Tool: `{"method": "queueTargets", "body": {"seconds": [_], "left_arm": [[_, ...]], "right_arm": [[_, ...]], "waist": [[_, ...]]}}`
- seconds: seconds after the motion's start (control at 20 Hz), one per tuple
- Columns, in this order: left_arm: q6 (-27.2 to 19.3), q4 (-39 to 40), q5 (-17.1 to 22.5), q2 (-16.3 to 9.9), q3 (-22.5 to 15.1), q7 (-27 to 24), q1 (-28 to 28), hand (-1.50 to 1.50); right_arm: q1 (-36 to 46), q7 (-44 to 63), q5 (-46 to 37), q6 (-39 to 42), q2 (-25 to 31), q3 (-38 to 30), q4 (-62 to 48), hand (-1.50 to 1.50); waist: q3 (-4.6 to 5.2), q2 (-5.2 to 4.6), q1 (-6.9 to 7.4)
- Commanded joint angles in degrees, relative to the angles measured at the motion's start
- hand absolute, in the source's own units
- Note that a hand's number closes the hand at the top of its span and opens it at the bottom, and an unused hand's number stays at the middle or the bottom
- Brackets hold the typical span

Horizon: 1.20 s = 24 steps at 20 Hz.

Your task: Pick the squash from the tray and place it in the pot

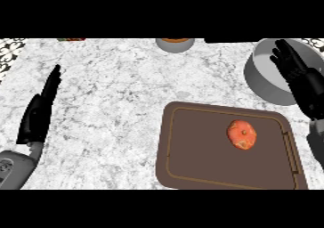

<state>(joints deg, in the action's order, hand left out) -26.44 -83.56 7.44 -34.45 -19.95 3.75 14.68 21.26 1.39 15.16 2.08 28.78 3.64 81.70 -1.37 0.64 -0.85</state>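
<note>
A white and grey marbled kitchen counter [125, 102] fills the view, seen from steeply above. On its lower right part lies a dark brown rectangular tray [191, 151] with rounded corners and a thin raised rim. The squash [242, 134], a small orange-red oval with pale speckles near its lower end, lies on the tray's right half, a little above the middle, touching nothing else.

Up and to the right of the tray, near the counter's far right corner, stands a round grey pot [265, 78]. Its near wall sits just beyond the tray's upper right corner, apart from the squash.

The right hand [297, 71], black on a grey forearm that rises along the right edge, is over the pot's right side. Its fingers are spread and mostly straight, pointing toward the far edge, and they hold nothing.

The left hand [38, 111] shows at the left side of the counter, well apart from the tray. Its fingers are straight and held together, pointing up and slightly right, empty, at rest.

At the far edge, near the middle, a small grey bowl [174, 43] with something orange inside is partly cut off by the top of the view. Patterned black and white tiles [7, 55] show at the upper left corner.
</note>
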Motion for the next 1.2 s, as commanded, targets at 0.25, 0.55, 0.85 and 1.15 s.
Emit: {"method": "queueTargets", "body": {"seconds": [0.25,0.55,0.85,1.15], "left_arm": [[-0.9,1.3,4.0,-2.0,5.1,1.3,-9.9,0.0],[3.3,0.8,8.2,-2.0,6.2,0.0,-14.5,0.0],[4.6,1.5,7.5,1.2,6.2,-3.9,-15.8,0.0],[4.6,-2.5,6.1,0.5,6.2,0.1,-14.7,0.0]], "right_arm": [[-19.7,12.2,0.0,-18.2,-1.4,-9.8,-4.3,1.5],[-30.7,0.3,-26.4,-37.0,3.6,-4.3,7.0,-1.5],[-44.2,14.0,-35.4,-38.8,2.6,2.4,30.6,-1.5],[-39.1,35.6,-41.5,-26.1,8.1,5.3,37.2,-1.5]], "waist": [[1.64,0.1,-1.54],[1.71,0.68,-2.6],[1.59,-0.38,-0.64],[1.49,-0.62,0.97]]}}
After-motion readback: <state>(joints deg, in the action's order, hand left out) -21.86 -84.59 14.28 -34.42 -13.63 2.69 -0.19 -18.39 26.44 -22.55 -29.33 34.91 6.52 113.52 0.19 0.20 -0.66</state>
